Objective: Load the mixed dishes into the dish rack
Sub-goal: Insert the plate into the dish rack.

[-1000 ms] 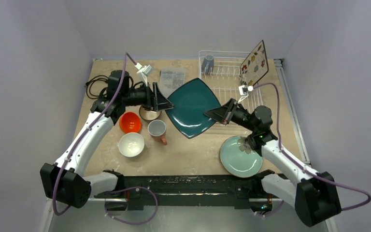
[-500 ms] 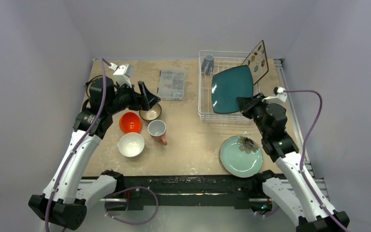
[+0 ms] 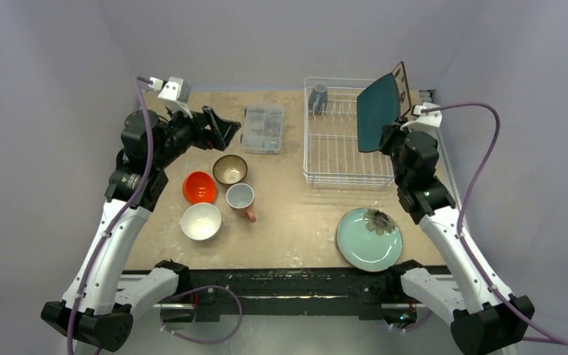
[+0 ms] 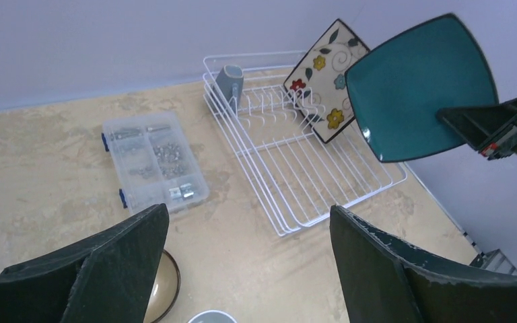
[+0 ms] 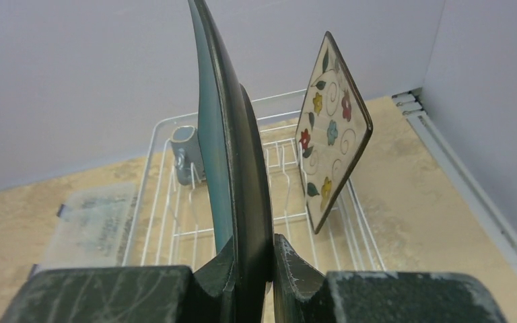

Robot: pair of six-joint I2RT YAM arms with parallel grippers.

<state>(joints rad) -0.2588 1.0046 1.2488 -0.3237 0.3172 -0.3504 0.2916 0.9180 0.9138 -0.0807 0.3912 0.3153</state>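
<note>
My right gripper is shut on the square dark teal plate and holds it upright on edge above the right end of the white wire dish rack; in the right wrist view the gripper clamps the plate edge-on. The cream floral plate stands at the rack's far right. A grey-blue mug sits in the rack's back left corner. My left gripper is open and empty above the table. Brown bowl, orange bowl, white bowl, light grey mug and pale green plate lie on the table.
A clear plastic compartment box lies left of the rack. Black cables lie at the table's back left. Grey walls close in behind and on both sides; a metal rail runs along the right edge.
My right gripper has carried the teal plate from the table middle to the rack's right end and turned it upright. My left gripper has let go of it and pulled back up and left.
</note>
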